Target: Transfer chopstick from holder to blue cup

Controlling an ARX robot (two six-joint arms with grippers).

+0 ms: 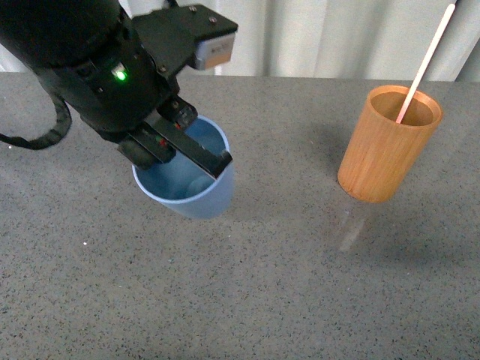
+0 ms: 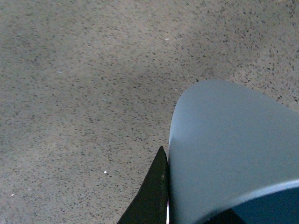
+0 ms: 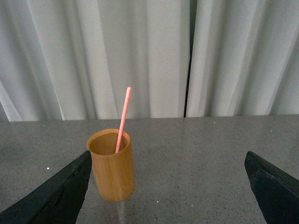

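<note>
Layout, taken from the holder (image 1: 386, 146). The holder stands on the table (image 1: 262, 300). The chopstick (image 1: 426, 64) stands in it, leaning up and rightward past its rim. The cup (image 1: 196, 184) is held tilted above the table well to the holder's left, with the left gripper (image 1: 184, 161) astride the cup's rim, one finger inside and one outside. The curtain (image 1: 337, 37) hangs behind the holder, beyond the table's far edge.

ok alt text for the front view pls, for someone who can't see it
A black robot arm's left gripper clamps the rim of a light blue cup held tilted above a grey speckled table. To the right, apart from it, stands an orange-brown holder with one pale chopstick leaning inside.
</note>
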